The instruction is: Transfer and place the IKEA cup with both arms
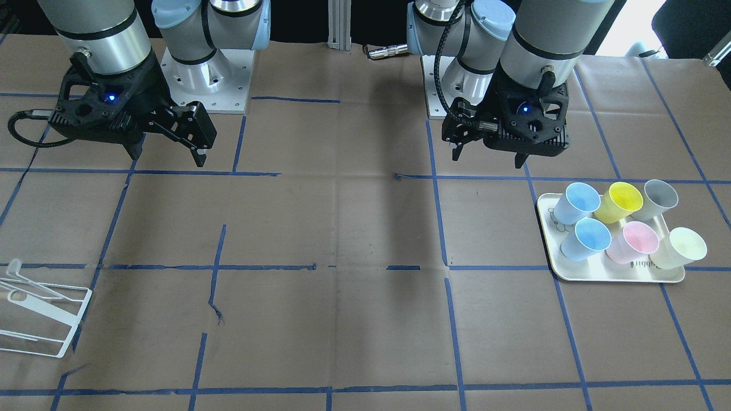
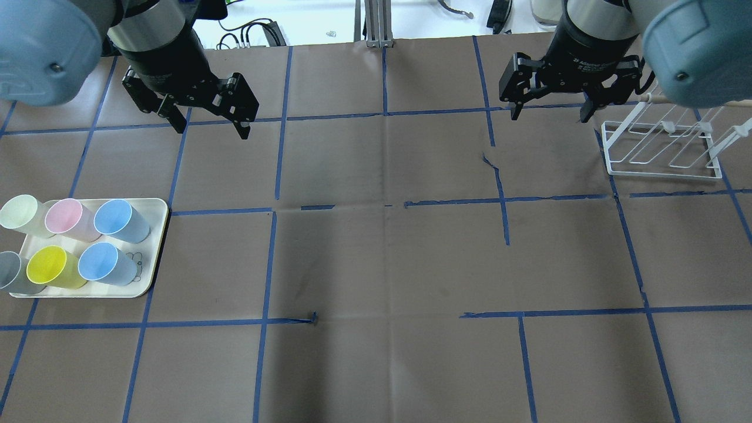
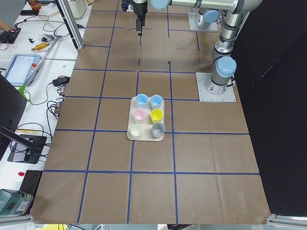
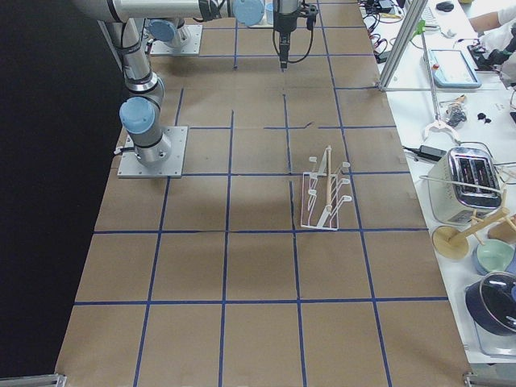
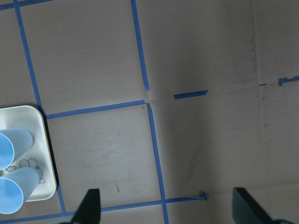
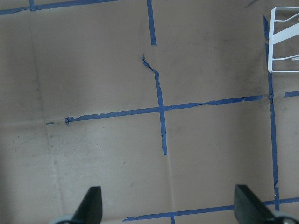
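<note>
My left gripper [image 2: 210, 124]: fingers spread wide with nothing between them. It hangs over the table [image 2: 382, 264], to the right of the tray [image 2: 157, 235].
My right gripper [image 2: 550, 116]: fingers also spread and empty, in the air just left of the rack [image 2: 664, 174] at the far right.
Task cup: either the near blue cup [image 2: 106, 263] or the far blue cup [image 2: 120, 220]; I cannot tell which. Both stand mouth up on the tray's right side, at my left, well apart from both grippers.
Other cups: pink cup [image 2: 64, 217], yellow cup [image 2: 53, 267], grey cup [image 2: 12, 273] and pale cup [image 2: 20, 212], all on the same tray.
</note>
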Available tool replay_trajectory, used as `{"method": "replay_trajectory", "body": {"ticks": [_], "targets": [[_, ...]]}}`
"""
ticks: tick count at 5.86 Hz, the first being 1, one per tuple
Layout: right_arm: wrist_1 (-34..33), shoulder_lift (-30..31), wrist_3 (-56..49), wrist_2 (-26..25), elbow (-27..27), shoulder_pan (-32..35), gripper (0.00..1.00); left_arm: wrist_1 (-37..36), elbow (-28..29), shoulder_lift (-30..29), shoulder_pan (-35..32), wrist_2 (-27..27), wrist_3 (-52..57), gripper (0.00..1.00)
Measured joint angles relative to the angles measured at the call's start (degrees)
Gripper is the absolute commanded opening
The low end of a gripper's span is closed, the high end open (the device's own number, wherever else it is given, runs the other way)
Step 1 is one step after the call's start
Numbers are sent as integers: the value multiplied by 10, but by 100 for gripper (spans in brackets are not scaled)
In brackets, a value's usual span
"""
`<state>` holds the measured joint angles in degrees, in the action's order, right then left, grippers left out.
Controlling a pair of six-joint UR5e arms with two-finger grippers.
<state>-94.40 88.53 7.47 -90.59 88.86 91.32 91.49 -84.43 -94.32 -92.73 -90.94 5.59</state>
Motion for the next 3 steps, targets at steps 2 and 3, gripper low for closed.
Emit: {"method": "replay_trajectory", "body": {"ticks": [2,3], "targets": [[0,0,0,0,0,0,100,-2,-2,6,0,13,-15,98],[0,0,0,0,0,0,100,1,-2,12,0,11,-35,98]]}}
